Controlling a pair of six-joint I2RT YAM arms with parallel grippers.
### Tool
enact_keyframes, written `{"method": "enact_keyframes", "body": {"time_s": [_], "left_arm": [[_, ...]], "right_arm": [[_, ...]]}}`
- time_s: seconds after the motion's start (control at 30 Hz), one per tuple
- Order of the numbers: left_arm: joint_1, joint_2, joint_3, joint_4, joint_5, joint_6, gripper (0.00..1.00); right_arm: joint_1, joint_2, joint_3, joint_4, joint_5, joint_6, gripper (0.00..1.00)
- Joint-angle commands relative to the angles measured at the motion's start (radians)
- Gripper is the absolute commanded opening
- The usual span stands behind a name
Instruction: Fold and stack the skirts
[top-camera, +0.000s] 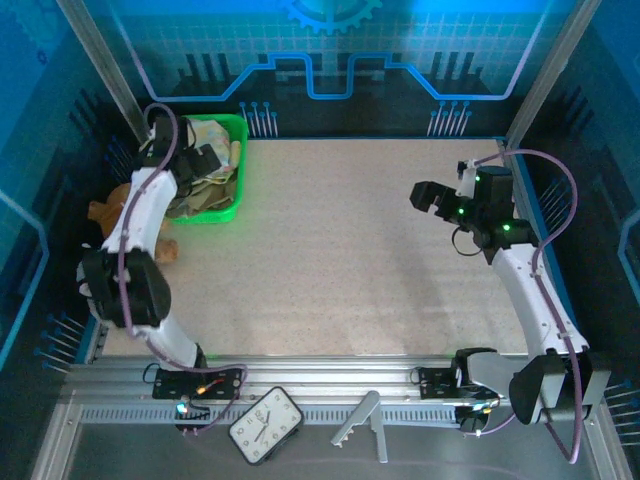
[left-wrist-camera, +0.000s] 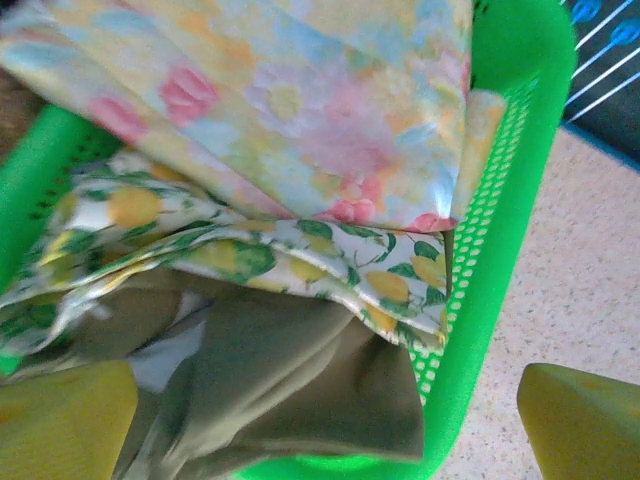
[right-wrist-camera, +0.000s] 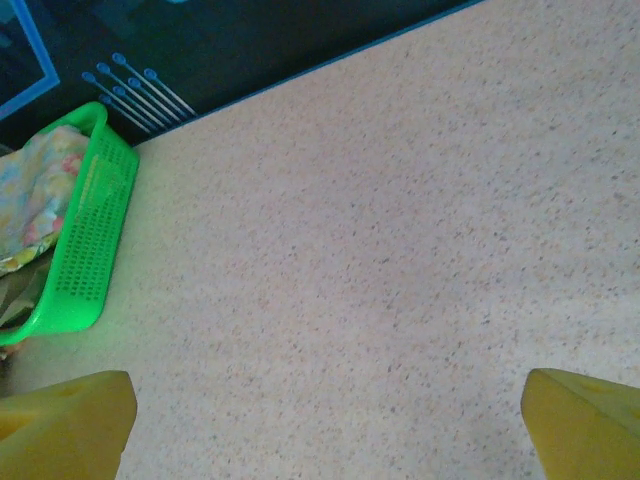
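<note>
Pastel patchwork skirt (left-wrist-camera: 300, 110) (green basket (left-wrist-camera: 515, 60))

Speckled beige tabletop (top-camera: 340, 250), blue-lit circuit-pattern back wall (top-camera: 330, 50), aluminium rail (top-camera: 330, 385) along the near edge.

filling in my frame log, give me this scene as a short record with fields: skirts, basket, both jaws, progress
skirts: pastel patchwork skirt on top, lemon-print skirt under it, olive skirt beneath, all bunched in the basket
basket: green basket, far left corner of the table
left jaws: open, over the skirts, holding nothing
right jaws: open, above bare table on the right, holding nothing
progress: nothing folded yet
</note>
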Motion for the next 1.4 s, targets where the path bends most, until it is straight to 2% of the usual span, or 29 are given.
{"method": "enact_keyframes", "body": {"time_s": [0.0, 0.17, 0.33, 0.43, 0.5, 0.57, 0.63, 0.77, 0.87, 1.07, 1.17, 1.2, 1.27, 1.3, 1.37], "left_arm": [[0.003, 0.149, 0.179, -0.135, 0.092, 0.043, 0.99], [0.004, 0.408, 0.43, -0.184, 0.042, 0.056, 0.96], [0.004, 0.709, 0.831, -0.367, 0.052, 0.056, 0.79], [0.004, 0.788, 0.931, -0.377, 0.058, 0.049, 0.56], [0.005, 0.772, 0.902, -0.333, 0.075, 0.044, 0.38], [0.003, 0.727, 0.845, -0.277, 0.095, 0.041, 0.13], [0.004, 0.662, 0.771, -0.207, 0.104, 0.05, 0.0], [0.004, 0.519, 0.649, -0.092, 0.108, 0.088, 0.0], [0.002, 0.418, 0.587, -0.039, 0.152, 0.113, 0.0], [-0.06, 0.148, 0.303, 0.133, 0.205, 0.131, 0.0], [-0.098, 0.068, 0.191, 0.168, 0.135, 0.142, 0.0], [-0.097, 0.062, 0.176, 0.157, 0.12, 0.135, 0.04], [-0.094, 0.087, 0.197, 0.084, 0.023, 0.129, 0.63], [-0.09, 0.111, 0.221, 0.038, -0.04, 0.124, 0.97], [-0.07, 0.154, 0.255, -0.031, -0.12, 0.103, 0.99]], "right_arm": [[-0.004, 0.005, 0.034, -0.069, -0.036, -0.016, 1.0], [-0.004, 0.038, 0.059, -0.106, 0.008, -0.024, 1.0], [-0.003, 0.056, 0.07, -0.101, 0.023, -0.018, 1.0], [-0.003, 0.066, 0.079, -0.106, 0.029, -0.013, 1.0], [-0.002, 0.072, 0.08, -0.104, 0.028, -0.009, 1.0], [-0.001, 0.079, 0.086, -0.105, 0.029, -0.004, 1.0], [0.001, 0.084, 0.09, -0.105, 0.028, 0.001, 1.0], [0.008, 0.091, 0.09, -0.093, 0.025, 0.013, 1.0], [0.013, 0.091, 0.086, -0.086, 0.025, 0.019, 1.0], [0.017, 0.09, 0.077, -0.07, 0.041, 0.037, 1.0], [0.017, 0.094, 0.067, -0.039, 0.039, 0.061, 1.0], [0.018, 0.097, 0.068, -0.032, 0.033, 0.067, 1.0], [0.02, 0.108, 0.075, -0.028, 0.02, 0.069, 1.0], [0.021, 0.113, 0.081, -0.031, 0.016, 0.067, 1.0], [0.021, 0.122, 0.092, -0.04, 0.016, 0.062, 1.0]]}}
